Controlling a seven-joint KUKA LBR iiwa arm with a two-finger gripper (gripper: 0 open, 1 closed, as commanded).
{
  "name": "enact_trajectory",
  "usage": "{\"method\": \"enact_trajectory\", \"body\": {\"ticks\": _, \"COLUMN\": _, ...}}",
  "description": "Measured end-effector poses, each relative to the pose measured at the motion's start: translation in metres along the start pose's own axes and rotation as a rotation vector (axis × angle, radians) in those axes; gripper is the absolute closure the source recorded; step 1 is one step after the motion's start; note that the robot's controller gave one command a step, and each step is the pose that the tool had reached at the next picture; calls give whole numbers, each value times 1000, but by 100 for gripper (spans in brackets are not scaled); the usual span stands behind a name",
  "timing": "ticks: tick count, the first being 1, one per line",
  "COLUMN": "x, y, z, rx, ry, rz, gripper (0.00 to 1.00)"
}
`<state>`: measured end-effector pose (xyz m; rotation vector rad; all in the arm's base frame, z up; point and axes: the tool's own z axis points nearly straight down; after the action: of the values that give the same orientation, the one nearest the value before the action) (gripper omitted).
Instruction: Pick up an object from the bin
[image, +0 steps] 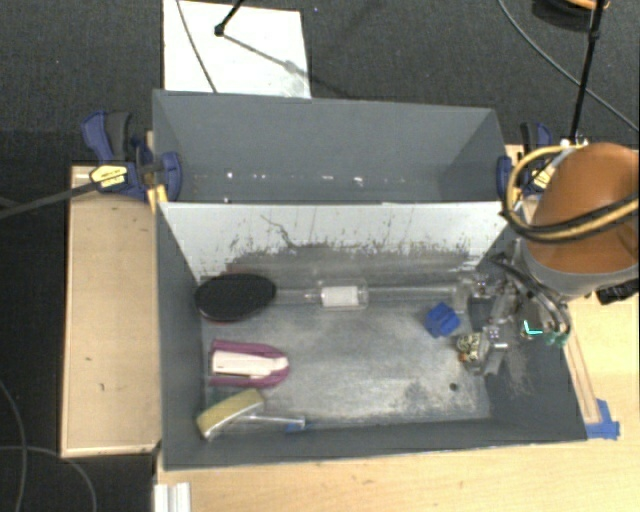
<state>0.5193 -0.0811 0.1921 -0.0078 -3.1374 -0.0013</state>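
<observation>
My gripper (478, 345) is low at the right side of the bin, its metal fingers pointing down toward the floor. A small blue block (440, 321) lies just left of the fingers, apart from them. Whether anything sits between the fingers I cannot make out.
A clear tube with a white label (342, 296) lies along the back wall. A black oval brush (235, 297) rests at the left. Below it are a purple and white stapler-like thing (247, 363) and a yellowish brush with a blue-tipped handle (240, 412).
</observation>
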Motion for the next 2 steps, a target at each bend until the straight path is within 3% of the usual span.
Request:
{"method": "enact_trajectory", "body": {"ticks": 1, "x": -38, "y": -52, "z": 64, "rx": 1, "ry": -6, "rz": 172, "gripper": 0}}
{"method": "enact_trajectory", "body": {"ticks": 2, "x": -32, "y": -61, "z": 125, "rx": 0, "ry": 0, "rz": 195, "gripper": 0}}
